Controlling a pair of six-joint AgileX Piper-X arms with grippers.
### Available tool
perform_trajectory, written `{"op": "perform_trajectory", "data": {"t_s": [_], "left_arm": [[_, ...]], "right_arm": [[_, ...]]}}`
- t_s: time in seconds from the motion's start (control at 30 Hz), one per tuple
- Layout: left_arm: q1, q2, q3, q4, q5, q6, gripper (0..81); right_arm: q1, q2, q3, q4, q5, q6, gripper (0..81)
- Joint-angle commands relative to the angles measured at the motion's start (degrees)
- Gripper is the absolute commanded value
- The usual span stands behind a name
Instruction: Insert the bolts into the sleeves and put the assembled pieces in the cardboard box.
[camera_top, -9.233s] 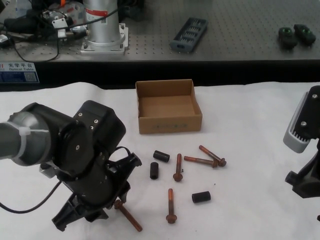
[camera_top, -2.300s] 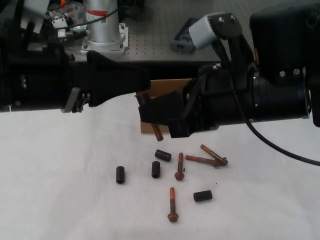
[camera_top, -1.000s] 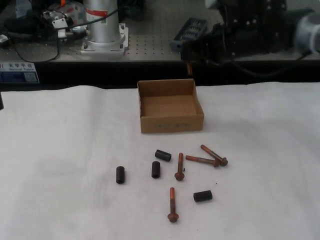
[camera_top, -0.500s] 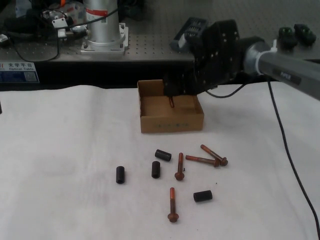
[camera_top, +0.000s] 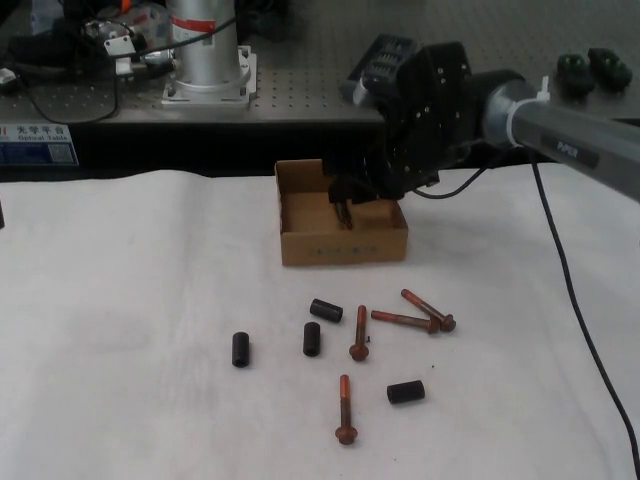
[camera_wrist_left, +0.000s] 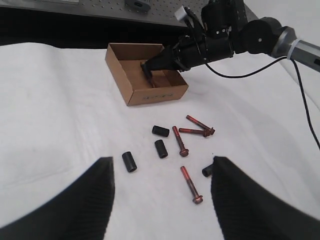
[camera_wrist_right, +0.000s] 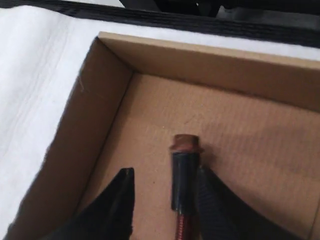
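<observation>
**First assembled piece looks dropped off**

The assembled piece (camera_wrist_right: 184, 180) is seen inside the cardboard box (camera_top: 343, 247), between the parted fingers of the right gripper (camera_wrist_right: 165, 172), with a gap left on one side, so it's probably released. The left gripper (camera_wrist_left: 161, 167) is held wide. The box could get dragged if a wall is snagged on exit. Compared with half a second ago, the right gripper is sunk lower. Loose bolts (camera_top: 343, 405) and sleeves (camera_top: 240, 349) are left at 6 o'clock of the box.

The right end effector (camera_wrist_right: 166, 175) has lowered the sleeved bolt (camera_wrist_right: 184, 185) into the cardboard box (camera_top: 343, 247).
</observation>
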Motion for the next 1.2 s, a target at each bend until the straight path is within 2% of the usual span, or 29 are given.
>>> {"op": "perform_trajectory", "data": {"t_s": [0.0,0.2,0.4,0.47,0.6,0.7,0.83,1.17], "left_arm": [[0.0,0.1,-0.2,-0.3,0.1,0.9,42.0],[0.0,0.1,-0.2,-0.3,0.1,0.9,42.0],[0.0,0.1,-0.2,-0.3,0.1,5.0,42.0],[0.0,0.1,-0.2,-0.3,0.1,7.3,42.0],[0.0,0.1,-0.2,-0.3,-2.4,11.2,42.0],[0.0,0.1,-0.2,-0.3,-2.8,11.1,42.0],[-0.2,0.1,-0.2,-0.3,-2.8,11.1,42.0],[-0.2,-0.5,-0.2,-0.3,-2.7,10.5,42.0]], "right_arm": [[-0.1,-0.7,-0.7,1.2,0.8,-0.3,34.1],[-0.1,-3.3,-0.9,2.2,0.2,-0.3,32.1],[-0.1,-10.0,-0.9,14.9,0.6,-0.3,32.1],[-0.1,-11.9,-0.9,20.1,1.0,-2.8,32.1],[-0.1,-15.6,-0.9,30.7,7.9,-9.8,32.1],[-0.1,-18.9,0.5,36.8,11.8,-10.5,32.1],[0.0,-25.8,6.5,38.2,13.5,-11.7,32.1],[0.0,-52.5,33.7,31.5,13.3,-11.9,32.1]]}}
